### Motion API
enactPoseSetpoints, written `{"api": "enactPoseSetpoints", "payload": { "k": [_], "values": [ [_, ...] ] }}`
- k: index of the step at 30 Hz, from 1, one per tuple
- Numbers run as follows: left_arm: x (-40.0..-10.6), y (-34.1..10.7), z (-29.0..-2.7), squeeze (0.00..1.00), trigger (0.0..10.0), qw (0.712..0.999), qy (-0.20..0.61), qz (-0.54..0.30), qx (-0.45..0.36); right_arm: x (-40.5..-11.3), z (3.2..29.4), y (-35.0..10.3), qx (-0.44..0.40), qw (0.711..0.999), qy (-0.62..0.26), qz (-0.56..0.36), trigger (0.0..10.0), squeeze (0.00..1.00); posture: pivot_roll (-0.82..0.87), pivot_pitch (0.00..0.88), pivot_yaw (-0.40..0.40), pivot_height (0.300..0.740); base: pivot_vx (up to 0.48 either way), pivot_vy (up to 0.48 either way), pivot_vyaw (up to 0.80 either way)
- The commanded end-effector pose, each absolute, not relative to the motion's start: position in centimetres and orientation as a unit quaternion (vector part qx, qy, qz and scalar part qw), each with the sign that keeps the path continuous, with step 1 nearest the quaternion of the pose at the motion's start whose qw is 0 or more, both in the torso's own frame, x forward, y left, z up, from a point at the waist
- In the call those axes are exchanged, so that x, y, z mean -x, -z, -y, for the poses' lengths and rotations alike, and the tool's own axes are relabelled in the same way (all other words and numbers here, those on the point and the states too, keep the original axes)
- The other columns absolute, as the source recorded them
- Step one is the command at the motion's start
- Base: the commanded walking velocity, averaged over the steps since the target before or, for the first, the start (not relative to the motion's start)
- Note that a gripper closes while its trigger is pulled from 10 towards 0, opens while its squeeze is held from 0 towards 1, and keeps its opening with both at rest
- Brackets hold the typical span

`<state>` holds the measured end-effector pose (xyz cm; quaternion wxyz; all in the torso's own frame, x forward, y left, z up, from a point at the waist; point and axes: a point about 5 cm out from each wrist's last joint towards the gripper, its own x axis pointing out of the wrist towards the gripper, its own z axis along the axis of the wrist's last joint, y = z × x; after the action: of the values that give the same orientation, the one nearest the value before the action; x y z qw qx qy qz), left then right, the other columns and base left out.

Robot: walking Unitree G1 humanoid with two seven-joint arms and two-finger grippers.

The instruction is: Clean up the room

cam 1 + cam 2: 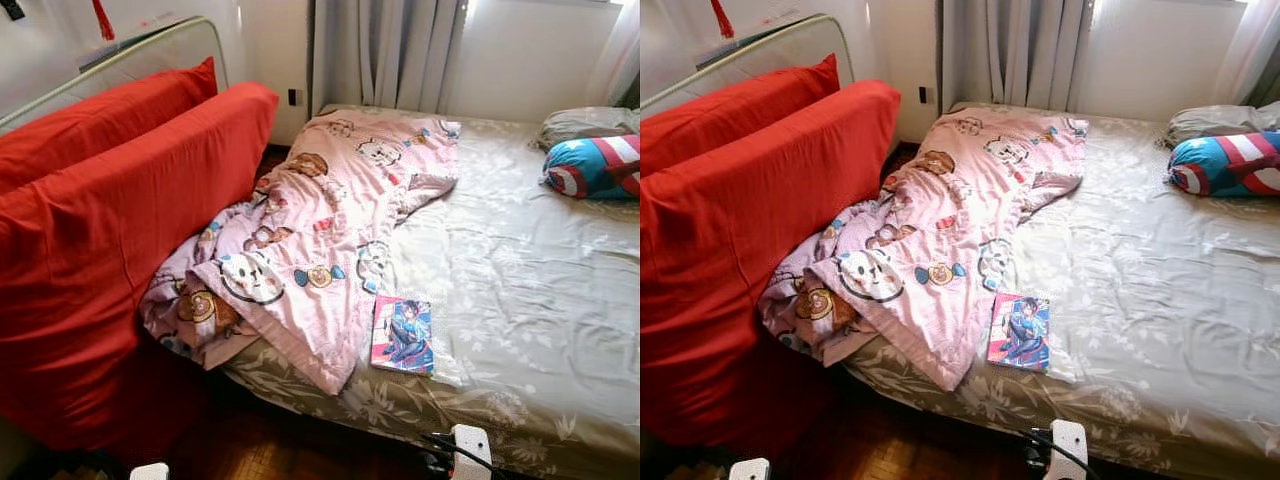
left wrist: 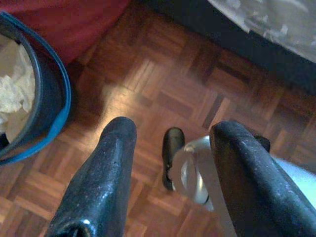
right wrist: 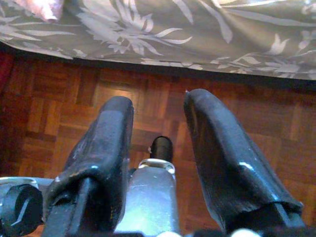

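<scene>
A crumpled pink cartoon-print duvet (image 1: 320, 240) lies across the left half of the bed (image 1: 540, 290), and one corner hangs over the front edge. A colourful comic book (image 1: 402, 335) lies flat on the grey floral sheet beside that corner. Both arms hang low in front of the bed. My left gripper (image 2: 175, 131) is open above the parquet floor with nothing between its fingers. My right gripper (image 3: 158, 106) is also open and empty, just in front of the bed's floral valance (image 3: 197, 34).
Two large red cushions (image 1: 110, 230) lean against the bed's left side. A blue, red and white shield-print pillow (image 1: 595, 165) and a grey pillow (image 1: 585, 122) lie at the far right. A blue-rimmed bin (image 2: 54, 94) holding crumpled paper stands on the floor near my left gripper.
</scene>
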<state>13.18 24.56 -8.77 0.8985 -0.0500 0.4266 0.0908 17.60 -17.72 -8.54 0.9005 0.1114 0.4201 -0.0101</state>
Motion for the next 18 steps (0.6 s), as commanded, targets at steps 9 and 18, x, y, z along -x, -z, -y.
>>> {"api": "enactPoseSetpoints", "payload": {
  "k": [9, 18],
  "values": [
    [-11.8, 9.2, -25.0, 0.0, 10.0, 0.886, -0.104, -0.448, 0.054, -17.1, 18.1, 8.7, -0.106, 0.9, 0.017, -0.423, 10.0, 0.0, 0.04, 0.079, -0.043, 0.74, 0.0, 0.0, 0.0],
    [-11.5, 9.3, -25.1, 0.0, 10.0, 0.884, -0.114, -0.449, 0.058, -16.6, 17.7, 9.0, -0.109, 0.895, 0.018, -0.431, 10.0, 0.0, 0.05, 0.083, -0.039, 0.74, 0.0, 0.0, 0.0]
  ]
}}
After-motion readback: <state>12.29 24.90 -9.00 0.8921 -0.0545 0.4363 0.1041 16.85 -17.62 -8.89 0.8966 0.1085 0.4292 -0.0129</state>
